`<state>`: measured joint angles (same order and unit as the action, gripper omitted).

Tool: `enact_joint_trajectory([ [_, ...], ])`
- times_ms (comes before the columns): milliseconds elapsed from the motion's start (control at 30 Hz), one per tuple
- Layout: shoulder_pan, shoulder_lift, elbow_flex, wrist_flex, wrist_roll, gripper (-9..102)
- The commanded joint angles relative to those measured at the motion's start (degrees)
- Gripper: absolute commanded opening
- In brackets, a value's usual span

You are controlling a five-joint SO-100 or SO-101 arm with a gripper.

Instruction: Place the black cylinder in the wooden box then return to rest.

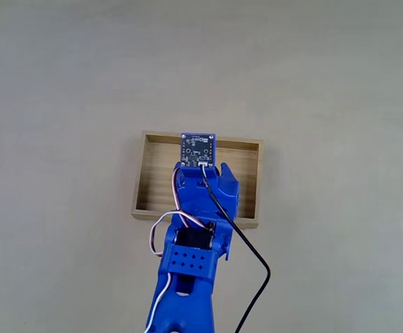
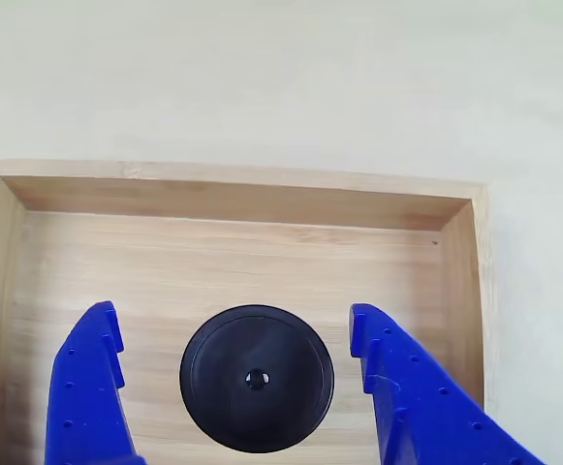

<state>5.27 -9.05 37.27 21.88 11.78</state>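
Observation:
In the other view the black cylinder (image 2: 225,392) stands with its round top and centre dimple facing up on the slatted floor of the wooden box (image 2: 233,201). My gripper (image 2: 233,316) is open, its blue fingers (image 2: 92,373) on either side of the cylinder with a gap of floor showing on each side. In the fixed view the blue arm (image 1: 201,201) reaches over the wooden box (image 1: 152,187) from below, and its body hides the cylinder and part of the fingers.
The box lies on a plain pale tabletop (image 1: 62,104) with free room all around it. A black cable (image 1: 253,253) trails from the arm's square circuit board (image 1: 198,147) down to the bottom edge of the fixed view.

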Motion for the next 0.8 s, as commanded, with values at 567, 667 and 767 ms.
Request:
enact_joint_trajectory([
  [567, 2.3, -44.9, 12.7, 14.1, -1.7, 33],
  [667, 2.7, -51.8, 15.6, 18.3, -3.3, 32],
  [767, 2.7, -57.0, 16.9, 23.8, -5.3, 30],
])
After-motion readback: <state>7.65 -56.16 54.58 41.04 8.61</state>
